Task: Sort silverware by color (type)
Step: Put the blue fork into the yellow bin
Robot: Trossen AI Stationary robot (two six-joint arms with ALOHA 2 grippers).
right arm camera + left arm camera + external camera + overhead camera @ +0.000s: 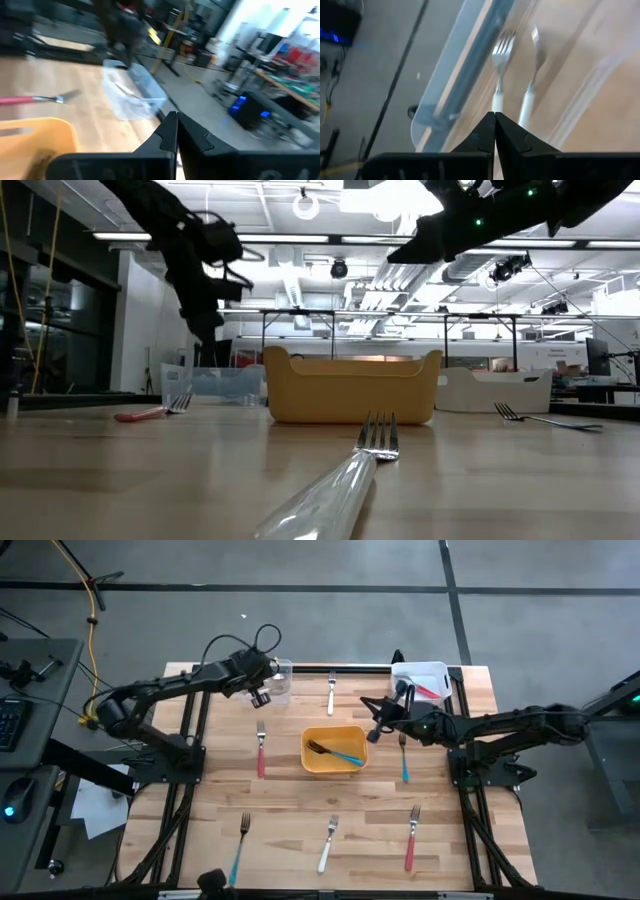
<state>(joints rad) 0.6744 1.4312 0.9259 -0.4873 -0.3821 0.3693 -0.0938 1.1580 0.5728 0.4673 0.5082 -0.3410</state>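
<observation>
The left gripper (495, 131) hangs with its jaws pressed fully together and nothing between them, directly above a clear plastic bin (281, 680) at the table's far left edge; just beyond the fingertips lie two white-handled forks (499, 75) inside that bin, side by side, silver tines pointing away from the jaws. The right gripper (176, 131) is likewise shut tight and empty, poised in the air just to the right of a yellow bin (334, 750) at the table's centre and just in front of a white bin (422, 679) at the far right edge. Beneath and beside its jaws a blue-handled fork (404, 756) lies flat on the wood. The yellow bin holds blue-handled silverware with dark tines (336, 752); how many pieces cannot be told. The white bin shows a red-handled fork inside. Farther out, five more forks lie loose on the table (470, 830): a silver one (331, 690) between the clear and white bins, a red one (261, 748) left of the yellow bin, and along the near edge a blue one (241, 847), a white one (328, 843) and a red one (411, 837). With the blue one by the right jaws that makes six loose forks, all slim-handled with silver tines.
</observation>
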